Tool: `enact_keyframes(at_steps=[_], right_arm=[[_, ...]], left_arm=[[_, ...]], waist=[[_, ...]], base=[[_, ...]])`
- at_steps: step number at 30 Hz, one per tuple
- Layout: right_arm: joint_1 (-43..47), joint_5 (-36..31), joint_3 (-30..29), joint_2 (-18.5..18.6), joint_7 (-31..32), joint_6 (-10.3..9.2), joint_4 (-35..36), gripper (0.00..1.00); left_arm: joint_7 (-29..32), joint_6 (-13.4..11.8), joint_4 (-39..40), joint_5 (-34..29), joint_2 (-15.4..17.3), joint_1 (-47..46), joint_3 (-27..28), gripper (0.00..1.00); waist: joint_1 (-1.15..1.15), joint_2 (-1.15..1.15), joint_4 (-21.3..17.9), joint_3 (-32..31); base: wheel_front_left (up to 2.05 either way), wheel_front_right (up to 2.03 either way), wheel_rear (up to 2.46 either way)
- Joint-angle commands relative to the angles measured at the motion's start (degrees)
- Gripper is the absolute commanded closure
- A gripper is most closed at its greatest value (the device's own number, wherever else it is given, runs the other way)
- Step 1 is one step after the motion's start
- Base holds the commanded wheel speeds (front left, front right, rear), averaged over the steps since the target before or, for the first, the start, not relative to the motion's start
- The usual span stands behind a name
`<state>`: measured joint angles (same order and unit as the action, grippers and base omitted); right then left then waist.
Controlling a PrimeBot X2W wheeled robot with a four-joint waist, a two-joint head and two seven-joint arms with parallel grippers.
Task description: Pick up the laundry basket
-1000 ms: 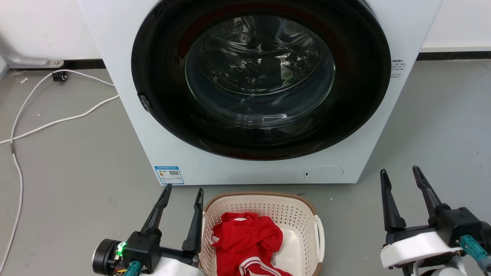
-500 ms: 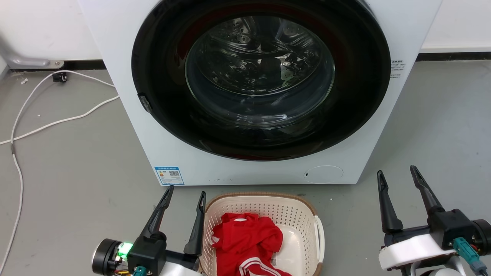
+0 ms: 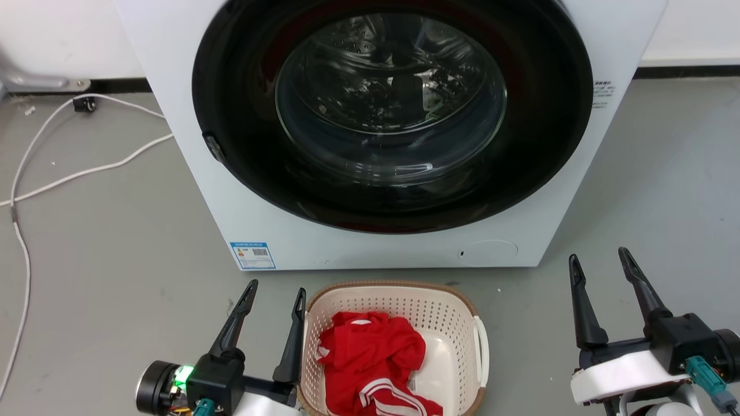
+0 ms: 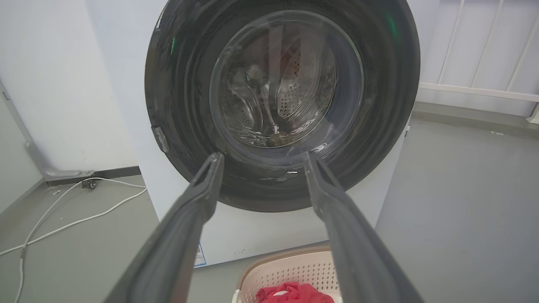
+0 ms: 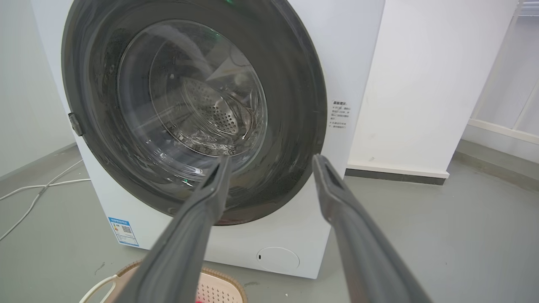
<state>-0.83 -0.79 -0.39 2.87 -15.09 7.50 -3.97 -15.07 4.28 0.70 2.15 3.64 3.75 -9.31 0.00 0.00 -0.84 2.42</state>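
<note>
1. The laundry basket (image 3: 430, 315) is sitting on the grey floor (image 3: 115, 277) just in front of the white washing machine (image 3: 347, 251), below the machine's round dark door (image 3: 390, 110).
2. A red garment with white stripes (image 3: 373, 358) is lying crumpled inside the basket, leaning toward its left side.
3. The left gripper (image 3: 277, 287) is hanging just beside the basket's left wall with its two dark fingers spread apart and nothing between them. Its inner finger is running close along the brown rim, and I cannot tell whether it is touching.
4. The right gripper (image 3: 598, 254) is hovering well apart from the basket's white right handle (image 3: 483, 346), with its fingers also spread and holding nothing.
5. A white cable (image 3: 87, 171) is trailing across the floor to the left of the machine.
6. A blue label (image 3: 252, 255) is showing at the machine's lower left corner.
</note>
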Motion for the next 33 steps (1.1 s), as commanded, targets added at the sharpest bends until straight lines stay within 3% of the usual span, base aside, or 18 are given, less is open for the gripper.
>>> enact_keyframes(at_steps=[1,15,21,33], right_arm=[[-0.8,0.2,0.1,0.0,-0.1,-0.02,0.0,0.0],[-13.5,0.9,-0.9,0.0,-0.1,-0.02,-7.4,0.0],[-19.2,-3.6,-0.4,0.0,1.9,-0.03,-13.5,0.0],[-30.1,-2.7,1.9,0.0,8.4,-0.03,-26.2,0.0]], left_arm=[[-0.2,0.3,-0.3,0.1,-0.1,-0.8,0.2,0.0],[-0.1,2.2,-7.8,0.9,0.5,-14.5,3.3,0.0],[-0.2,2.9,-17.3,2.6,1.7,-23.0,4.2,0.0],[-0.2,3.2,-40.5,5.7,4.4,-37.8,-0.1,0.0]], waist=[[0.0,0.0,-0.1,1.1],[0.0,0.0,0.1,22.1],[0.0,0.0,0.4,29.4],[0.0,0.0,1.2,38.2]], base=[[0.0,0.0,0.0],[0.0,0.0,0.0],[0.0,0.0,0.0],[0.0,0.0,0.0]])
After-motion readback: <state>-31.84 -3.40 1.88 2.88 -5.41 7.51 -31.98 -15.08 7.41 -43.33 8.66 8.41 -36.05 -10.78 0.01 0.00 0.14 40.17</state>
